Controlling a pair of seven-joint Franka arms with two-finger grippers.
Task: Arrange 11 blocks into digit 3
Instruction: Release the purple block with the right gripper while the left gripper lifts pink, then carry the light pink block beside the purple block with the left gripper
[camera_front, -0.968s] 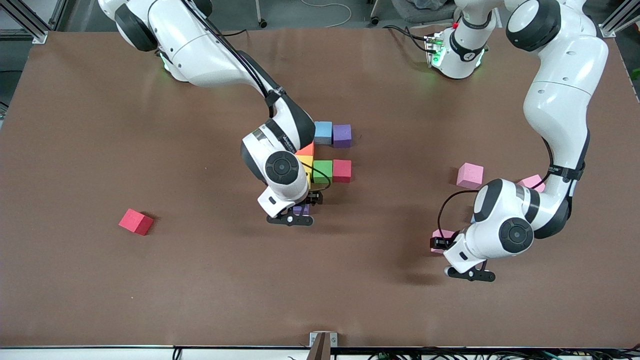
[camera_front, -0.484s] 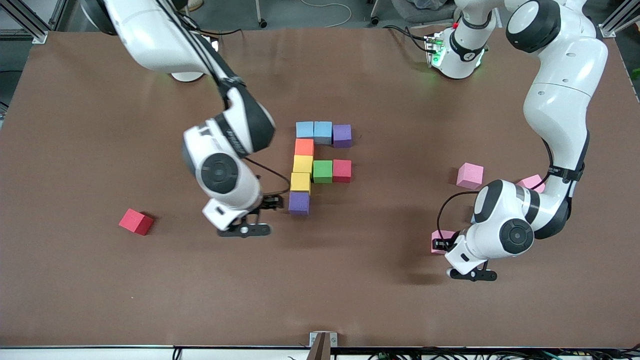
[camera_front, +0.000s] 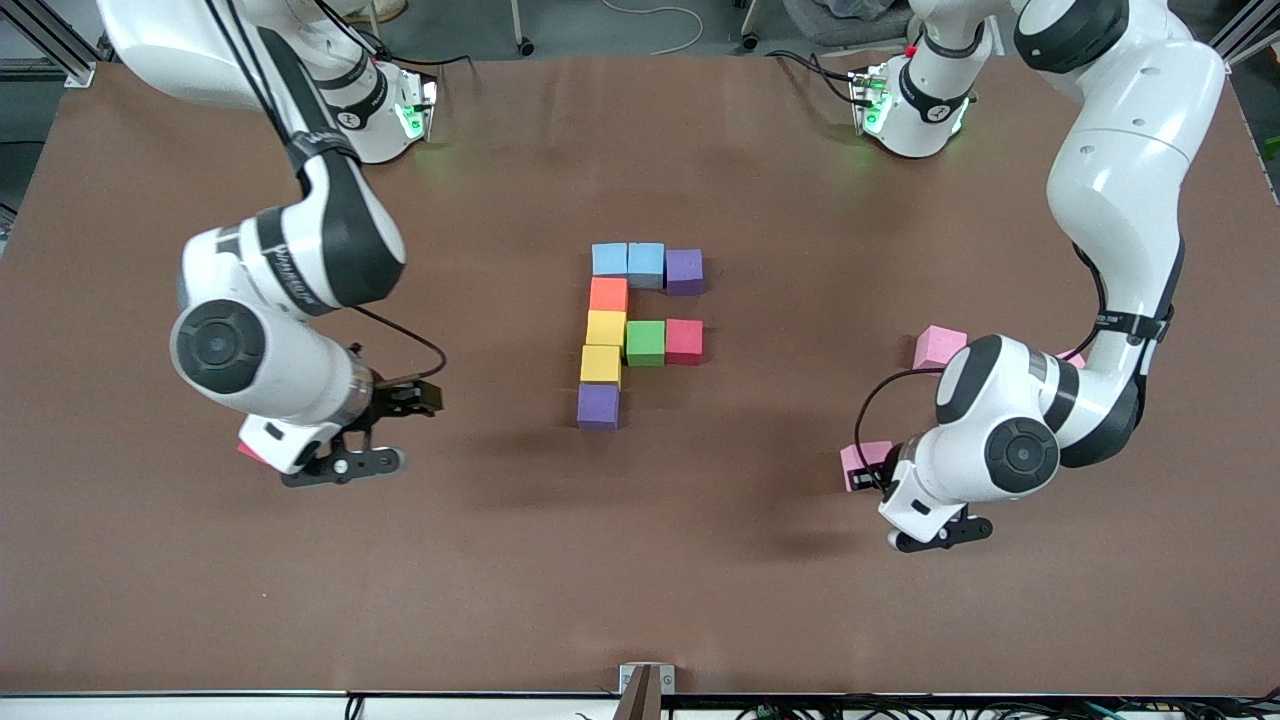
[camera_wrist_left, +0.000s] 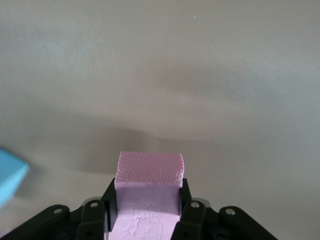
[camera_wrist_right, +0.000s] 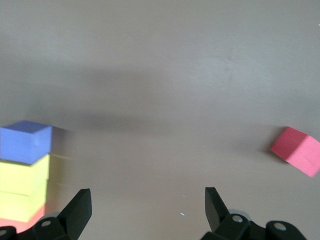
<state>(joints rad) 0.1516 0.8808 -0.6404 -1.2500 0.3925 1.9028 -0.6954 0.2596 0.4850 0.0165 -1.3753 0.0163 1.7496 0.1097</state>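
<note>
Nine blocks form part of the digit 3 mid-table: blue (camera_front: 609, 259), blue (camera_front: 646, 264) and purple (camera_front: 684, 271) in a row, then an orange (camera_front: 608, 294), yellow (camera_front: 605, 328), yellow (camera_front: 600, 364) and purple (camera_front: 598, 406) column. Green (camera_front: 645, 342) and red (camera_front: 684, 341) branch off it. My left gripper (camera_front: 872, 472) is shut on a pink block (camera_front: 860, 462), also in its wrist view (camera_wrist_left: 149, 175). My right gripper (camera_front: 345, 455) is open and empty (camera_wrist_right: 147, 205) beside a loose red block (camera_front: 246, 451), which its wrist view (camera_wrist_right: 296, 150) also shows.
A loose pink block (camera_front: 940, 347) lies near the left arm, and another pink one (camera_front: 1076, 356) peeks out from under that arm. A blue block (camera_wrist_left: 10, 181) shows at the edge of the left wrist view.
My right gripper left the purple block at the column's near end and swung over to the loose red block. My left gripper shifted slightly toward the figure with the pink block.
</note>
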